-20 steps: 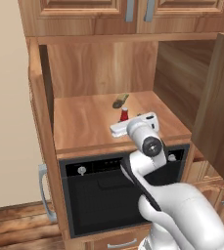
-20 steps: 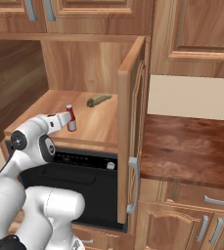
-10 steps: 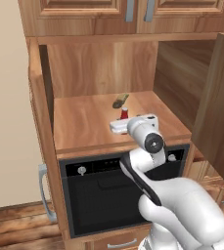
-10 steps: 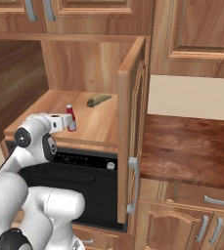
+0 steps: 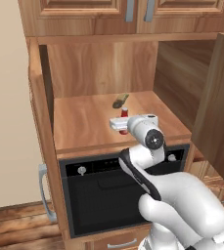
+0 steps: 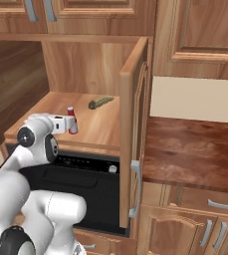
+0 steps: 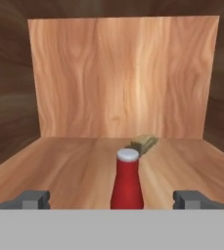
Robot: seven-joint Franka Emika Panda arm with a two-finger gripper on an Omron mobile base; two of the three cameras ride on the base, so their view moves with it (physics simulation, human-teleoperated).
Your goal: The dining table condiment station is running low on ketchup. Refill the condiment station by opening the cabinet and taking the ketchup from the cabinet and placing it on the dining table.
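My gripper (image 7: 111, 199) sits at the front of the open cabinet (image 5: 103, 73), level with its wooden shelf (image 5: 81, 122), and its two dark fingertips (image 7: 33, 199) stand wide apart, one at each lower corner of my hand view. Nothing is held between them.

The ketchup (image 7: 127, 180) stands upright on the shelf directly ahead of me, in the middle of the gap between my fingertips and apart from both. Its white cap points up and its red body widens toward the base. I cannot tell from my hand view whether the bottle is already level with my fingertips or a little beyond them. In the left base view the ketchup (image 5: 124, 119) shows just past the white end of my hand (image 5: 119, 124), its middle hidden by it. In the right base view the ketchup (image 6: 72, 120) stands just beside the front of my gripper (image 6: 64, 124), toward the shelf's front edge.

Behind the bottle, nearer the back wall, a dark olive oblong item (image 7: 144, 143) lies flat on the shelf, well clear of my fingers. Both cabinet doors are swung open; the right door (image 6: 134, 134) stands edge-on in the right base view, with the dark reddish-brown countertop (image 6: 195, 154) beyond it. A black oven (image 5: 108, 195) sits under the shelf.
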